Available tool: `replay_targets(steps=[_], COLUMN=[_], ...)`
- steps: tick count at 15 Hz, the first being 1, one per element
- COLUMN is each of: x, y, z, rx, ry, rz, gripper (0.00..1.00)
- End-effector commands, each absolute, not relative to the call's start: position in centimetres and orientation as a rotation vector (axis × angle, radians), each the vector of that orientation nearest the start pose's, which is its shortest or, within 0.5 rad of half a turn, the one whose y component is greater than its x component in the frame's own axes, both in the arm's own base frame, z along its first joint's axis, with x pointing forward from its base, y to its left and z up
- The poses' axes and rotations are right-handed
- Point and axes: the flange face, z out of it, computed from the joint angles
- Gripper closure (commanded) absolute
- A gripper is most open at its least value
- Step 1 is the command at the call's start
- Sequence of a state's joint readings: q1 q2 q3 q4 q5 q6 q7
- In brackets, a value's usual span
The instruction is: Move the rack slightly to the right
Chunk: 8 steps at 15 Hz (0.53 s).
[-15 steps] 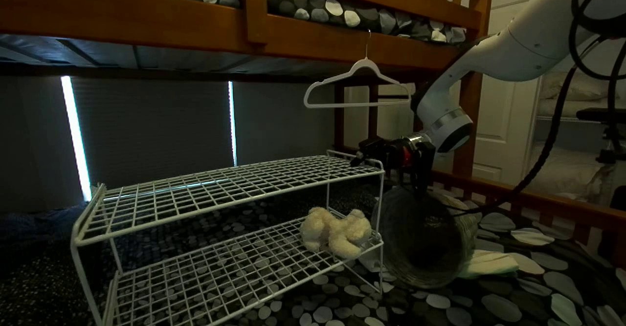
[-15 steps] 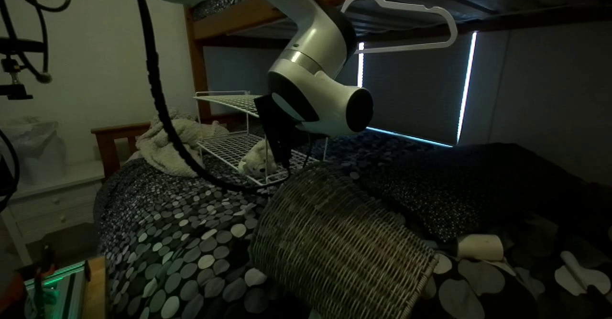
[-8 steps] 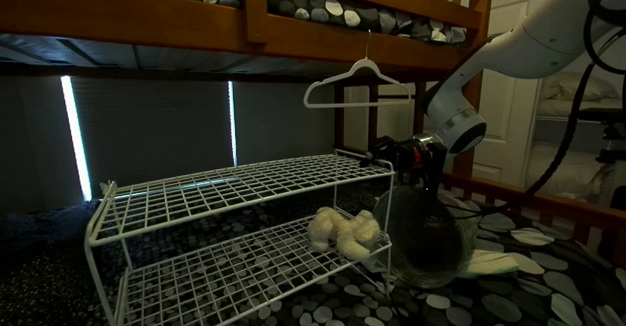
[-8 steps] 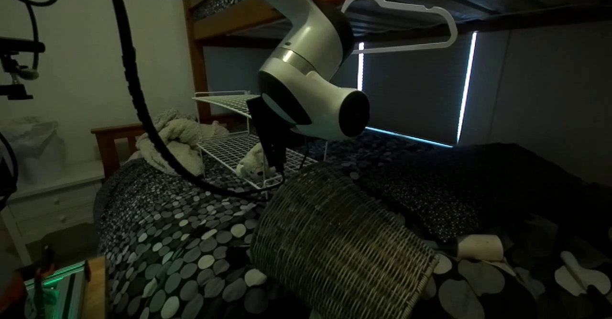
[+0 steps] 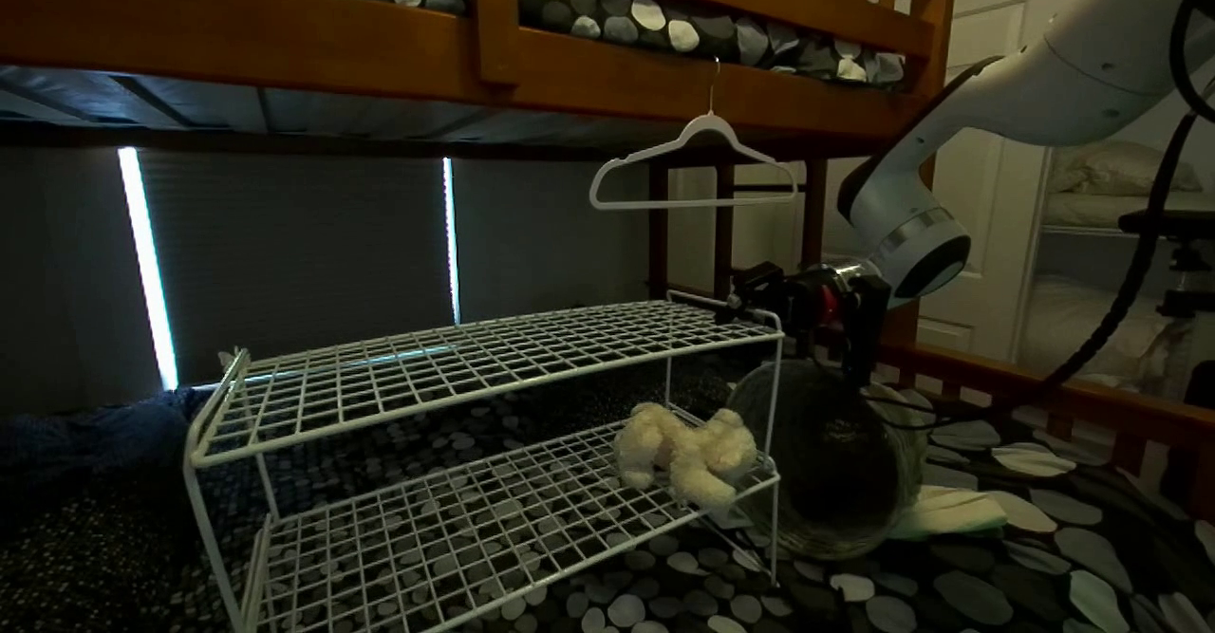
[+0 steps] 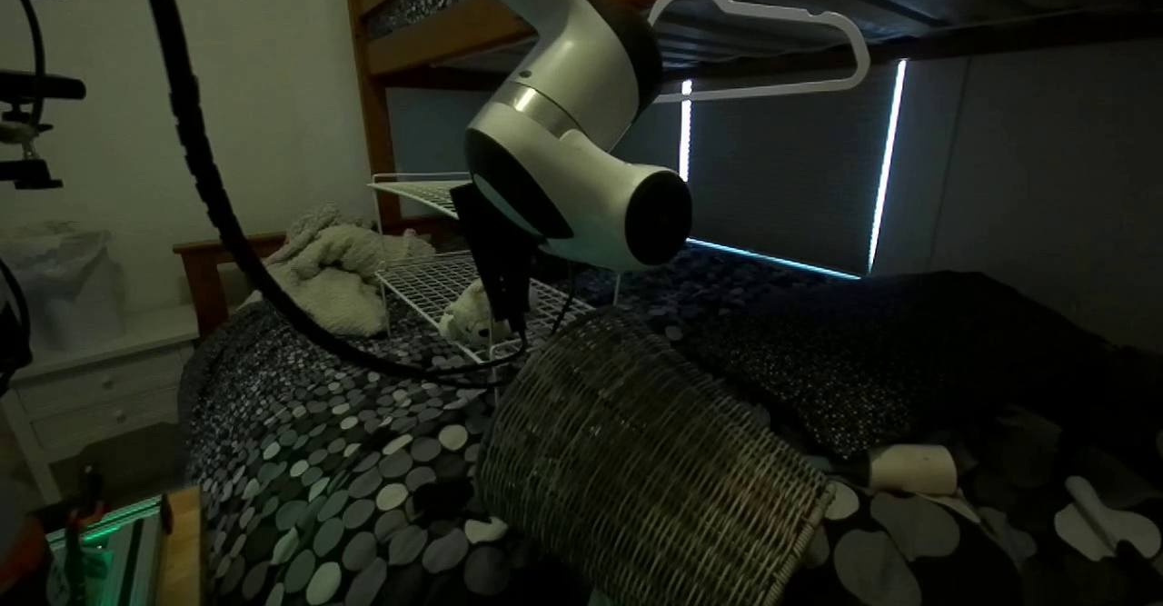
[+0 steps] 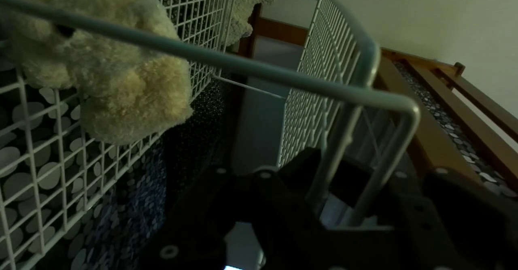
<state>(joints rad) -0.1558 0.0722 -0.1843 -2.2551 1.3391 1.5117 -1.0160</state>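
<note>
The rack (image 5: 494, 348) is a white two-tier wire-grid shelf standing on the bed. It also shows in an exterior view (image 6: 427, 283), partly hidden behind the arm. My gripper (image 5: 745, 299) is at the right end of the rack's upper tier in that view. In the wrist view the gripper (image 7: 328, 175) has two parallel tubes of the rack (image 7: 259, 70) between its dark fingers and is shut on them. The fingertips are hidden behind the arm in an exterior view. A cream plush toy (image 5: 688, 453) lies on the lower tier and shows large in the wrist view (image 7: 133, 96).
A wicker basket (image 6: 636, 461) lies on its side by the rack's gripped end. A white hanger (image 5: 693, 204) hangs from the orange wooden bunk rail (image 5: 607, 68) above the rack. A cream blanket (image 6: 341, 270) lies beyond the rack. A black cable (image 6: 209, 197) loops from the arm.
In an exterior view the gripper, rack and plush toy have shifted steadily to the right together. The arm has moved the same way, and its cable has swung with it. Basket and hanger have not moved.
</note>
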Motion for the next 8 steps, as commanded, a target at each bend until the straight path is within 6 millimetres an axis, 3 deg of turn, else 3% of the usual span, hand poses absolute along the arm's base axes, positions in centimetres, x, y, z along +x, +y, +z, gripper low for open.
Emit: replay_targets(steps=[1, 2, 8], x=[48.12, 48.07, 47.71], y=[-6.83, -6.75, -6.79], z=[39.18, 39.3, 40.07], rx=[-1.705, -1.708, -1.711], ry=[-0.089, -0.091, -0.083], rz=[-0.317, -0.314, -0.285], gripper=[0.64, 0.63, 0.17])
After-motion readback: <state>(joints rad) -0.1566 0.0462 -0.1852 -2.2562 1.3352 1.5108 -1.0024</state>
